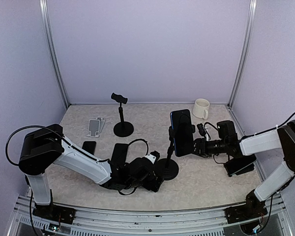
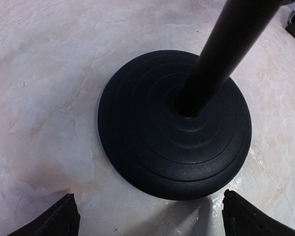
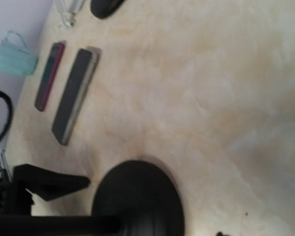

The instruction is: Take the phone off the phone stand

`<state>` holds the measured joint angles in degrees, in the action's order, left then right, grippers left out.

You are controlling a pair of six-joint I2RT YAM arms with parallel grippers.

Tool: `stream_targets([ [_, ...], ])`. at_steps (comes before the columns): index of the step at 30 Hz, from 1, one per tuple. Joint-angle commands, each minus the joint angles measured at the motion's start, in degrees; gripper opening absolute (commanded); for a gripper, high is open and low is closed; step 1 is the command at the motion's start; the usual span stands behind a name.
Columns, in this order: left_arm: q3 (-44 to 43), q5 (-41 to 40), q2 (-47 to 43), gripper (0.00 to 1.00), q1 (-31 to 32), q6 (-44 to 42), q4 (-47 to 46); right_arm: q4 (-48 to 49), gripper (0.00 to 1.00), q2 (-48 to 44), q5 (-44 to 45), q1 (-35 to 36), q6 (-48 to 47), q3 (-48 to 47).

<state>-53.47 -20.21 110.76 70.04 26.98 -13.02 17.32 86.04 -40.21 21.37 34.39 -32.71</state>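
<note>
One phone (image 1: 181,132) matters here: it stands upright in the clamp at the top of the black phone stand (image 1: 167,169), near the middle of the counter (image 1: 211,184). I judge it a stiff, flat slab, fairly light, with smooth faces that would slip under a weak pinch and glass that would not forgive a drop. The safest hold is probably across its two long edges, clear of the clamp. It should then slide out along the clamp's line, not be wrenched sideways. The stand is a thin pole on a round base, likely top-heavy with the phone aloft, so the base wants pinning down while the phone is pulled.

The left fingers (image 2: 59,219) are spread wide apart, low on the counter, one tip to each side of the round base just ahead of them and holding nothing. The right fingers (image 1: 196,143) sit at the phone's right edge. They have not yet closed on it.

Counted in the top view:
- Two black pole stands, the second one (image 1: 122,118) empty at the back
- One white folding stand (image 1: 96,127)
- Two dark phones lying flat, a small one (image 1: 89,146) and a larger one (image 1: 119,152)
- One dark flat thing under the right arm, which I cannot identify
- One pale mug (image 1: 201,108) by the back wall
</note>
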Motion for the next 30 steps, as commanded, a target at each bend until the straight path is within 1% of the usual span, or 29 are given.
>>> stream_targets([
  [1, 0.39, 1.06, 1.28, 0.99, 0.15, 1.56, 1.16, -1.27, 0.57, 2.96, 1.99, 2.31, -1.19, 0.59],
  [9, 1.0, 1.43, 1.75, 0.99, 0.4, 2.88, 0.09, 3.35, 0.51, 7.96, 1.84, 5.16, 0.4, 0.73],
  [16, 2.76, 2.87, 1.49, 0.99, -0.96, 4.27, -1.58, 7.68, 0.47, 12.65, 1.54, 7.2, 2.71, 0.53],
  [25, 4.61, 4.0, 1.31, 0.98, -4.07, 4.18, -2.02, 9.48, 0.41, 13.99, 1.52, 9.31, 3.87, 1.51],
  [28, 6.04, 4.44, 0.29, 0.98, -4.47, 2.61, -3.34, 10.64, 0.4, 14.06, 1.54, 9.77, 4.58, 2.47],
  [30, 7.58, 3.82, -0.91, 0.98, -3.58, 0.59, -4.64, 11.32, 0.38, 14.07, 1.62, 10.13, 5.08, 3.01],
])
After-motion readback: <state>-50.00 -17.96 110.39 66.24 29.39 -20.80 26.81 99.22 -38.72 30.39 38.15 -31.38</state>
